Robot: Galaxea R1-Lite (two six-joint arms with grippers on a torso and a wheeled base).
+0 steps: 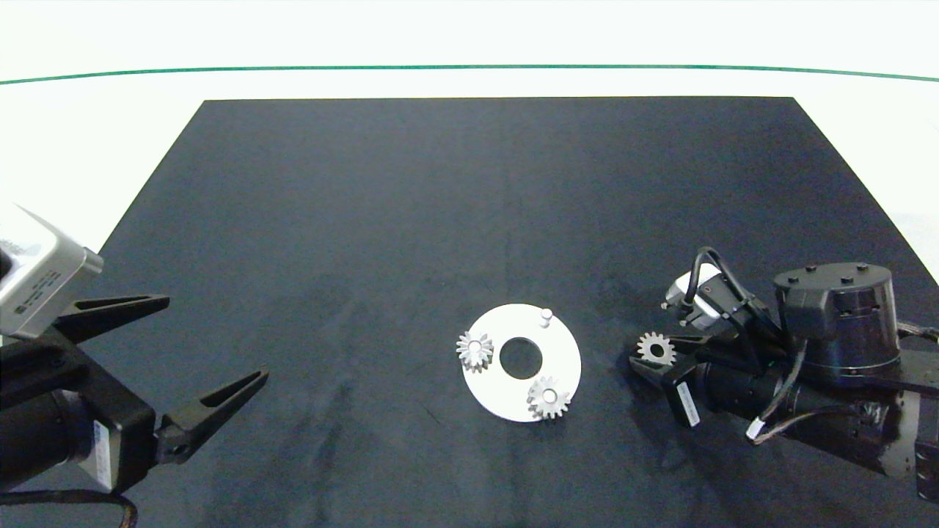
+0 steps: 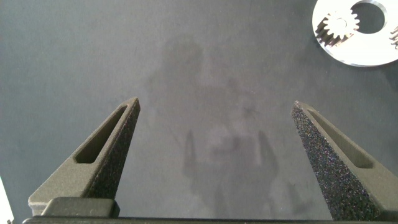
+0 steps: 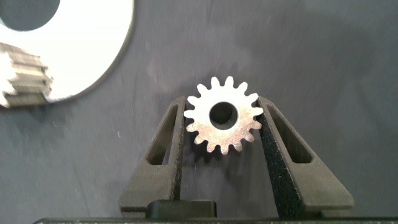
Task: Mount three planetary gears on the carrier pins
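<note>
The white disc (image 1: 565, 352) lies flat on the black mat, near the front centre. Two planetary gears sit on carrier pins: one at the disc's left (image 1: 475, 350), one at its front right (image 1: 548, 398). The third pin (image 1: 546, 317) stands bare at the back. My right gripper (image 1: 655, 353) is just right of the disc, shut on the third gear (image 1: 655, 349); the right wrist view shows this gear (image 3: 239, 134) flat between both fingers (image 3: 273, 143). My left gripper (image 1: 218, 336) is open and holds nothing, far left of the disc; the left wrist view shows only mat between its fingers (image 2: 112, 155).
The black mat (image 1: 469, 205) covers most of the white table, with a green line (image 1: 469, 67) along the far side. The disc (image 2: 360, 53) and its left gear (image 2: 336, 28) show in a corner of the left wrist view.
</note>
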